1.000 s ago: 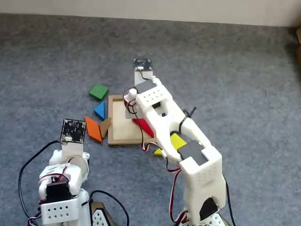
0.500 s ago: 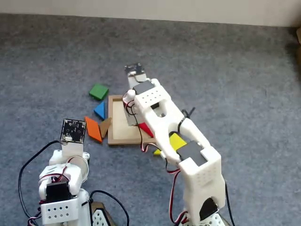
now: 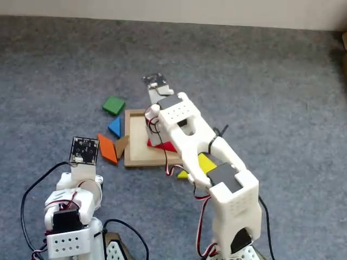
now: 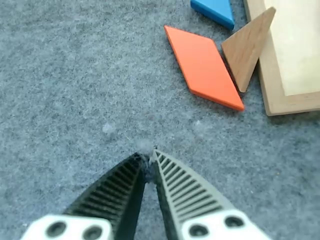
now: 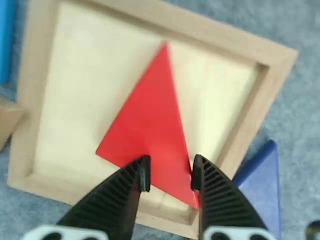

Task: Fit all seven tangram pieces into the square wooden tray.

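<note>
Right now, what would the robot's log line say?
right gripper: over red triangle in tray | left gripper: shut, over carpet

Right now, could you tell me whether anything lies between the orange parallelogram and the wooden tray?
Yes: the brown triangle lies between the orange parallelogram and the tray, and its tip overlaps the tray's frame.

Right gripper (image 5: 170,172) swung left over tray (image 5: 280,55); red triangle (image 5: 150,125) slid further inside
</note>
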